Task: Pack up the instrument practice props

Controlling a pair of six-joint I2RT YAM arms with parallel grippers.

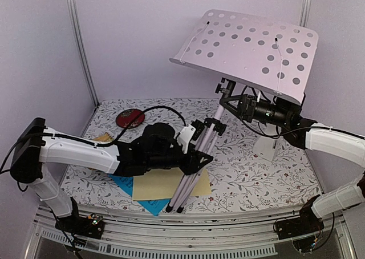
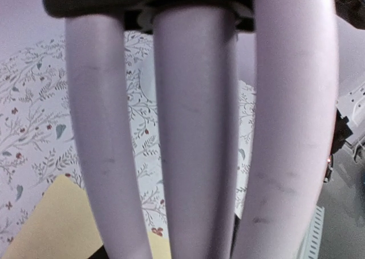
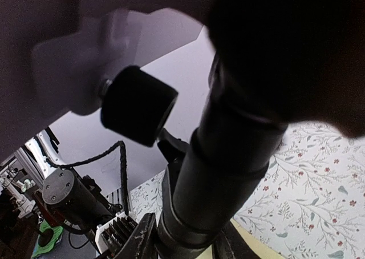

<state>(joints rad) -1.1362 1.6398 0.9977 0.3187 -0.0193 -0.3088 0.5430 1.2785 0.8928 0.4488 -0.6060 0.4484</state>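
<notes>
White blur fills most of the left wrist view. Three tripod legs (image 2: 194, 145) crowd the lens, and that gripper's own fingertips barely show at the bottom edge. The right wrist view is dark and soft, showing mainly a black neck tube (image 3: 222, 156), a black knob (image 3: 137, 105) and the smeared pale underside of the perforated plate (image 1: 251, 48). A white metronome (image 1: 264, 146) is half hidden behind the right arm. Blue sheets (image 1: 147, 205) peek from under a pale-yellow sheet (image 1: 162, 183) on the floral desk (image 1: 256, 173).

From above, the left gripper (image 1: 197, 150) looks clamped round the folded legs about midway along them, with their tips down at the desk's near edge. The right gripper (image 1: 231, 104) is opening around the neck tube just below the tilted plate, which stands high over the desk.
</notes>
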